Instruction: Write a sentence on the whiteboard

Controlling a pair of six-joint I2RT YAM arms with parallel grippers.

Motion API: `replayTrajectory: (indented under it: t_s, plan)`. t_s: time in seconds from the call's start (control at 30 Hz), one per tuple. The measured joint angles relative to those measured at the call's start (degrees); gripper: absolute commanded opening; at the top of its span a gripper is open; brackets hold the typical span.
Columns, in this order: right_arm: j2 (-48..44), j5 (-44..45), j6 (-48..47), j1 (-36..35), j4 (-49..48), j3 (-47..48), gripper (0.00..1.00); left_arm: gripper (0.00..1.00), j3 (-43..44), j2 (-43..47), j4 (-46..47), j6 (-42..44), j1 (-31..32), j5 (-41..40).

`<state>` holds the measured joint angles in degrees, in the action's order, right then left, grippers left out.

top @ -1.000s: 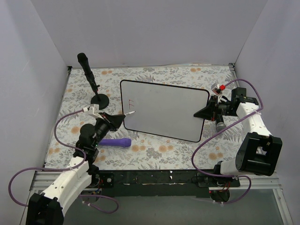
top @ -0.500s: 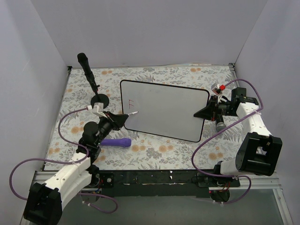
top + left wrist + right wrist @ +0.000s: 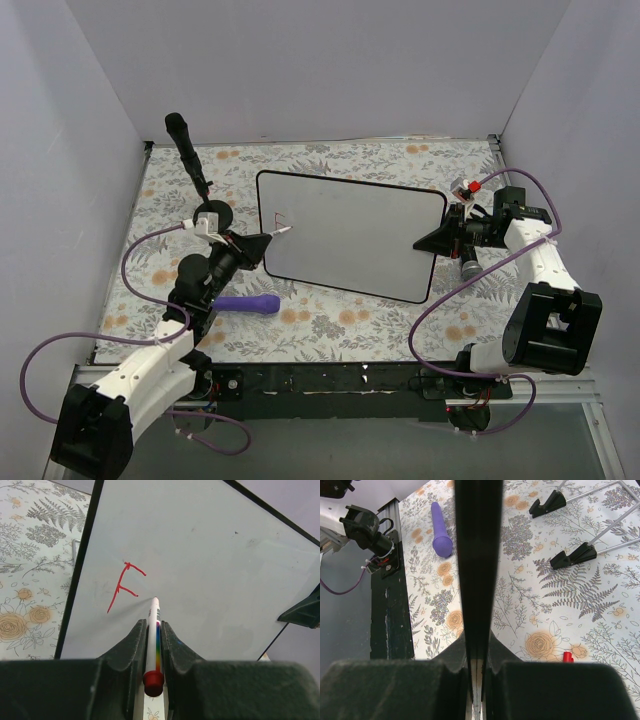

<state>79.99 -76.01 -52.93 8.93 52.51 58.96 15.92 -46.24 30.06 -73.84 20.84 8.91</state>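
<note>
The whiteboard (image 3: 355, 235) stands on the flowered table, its face also filling the left wrist view (image 3: 215, 570). One red letter "F" (image 3: 125, 587) is on its upper left corner, faint from above (image 3: 280, 220). My left gripper (image 3: 262, 240) is shut on a white marker pen (image 3: 153, 630) with a red end; its tip rests on the board just right of the F. My right gripper (image 3: 432, 240) is shut on the board's right edge (image 3: 479, 555), seen edge-on.
A purple cylinder (image 3: 247, 304) lies near the left arm, also seen in the right wrist view (image 3: 440, 530). A black stand with an upright handle (image 3: 195, 165) is at the back left. A small red cap (image 3: 567, 656) lies on the cloth. The board's black feet (image 3: 547, 504) rest on the cloth.
My left gripper has moved up and slightly right with the pen along the board's left part. The red mark now reads as an F. The right arm has not moved.
</note>
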Motion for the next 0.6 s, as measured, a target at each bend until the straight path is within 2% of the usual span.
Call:
replayTrajectory:
  t_s: [0.6]
  plan:
    - [0.00, 0.02, 0.15, 0.00, 0.04, 0.00, 0.01, 0.00, 0.81, -2.32, 0.11, 0.57, 0.02, 0.09]
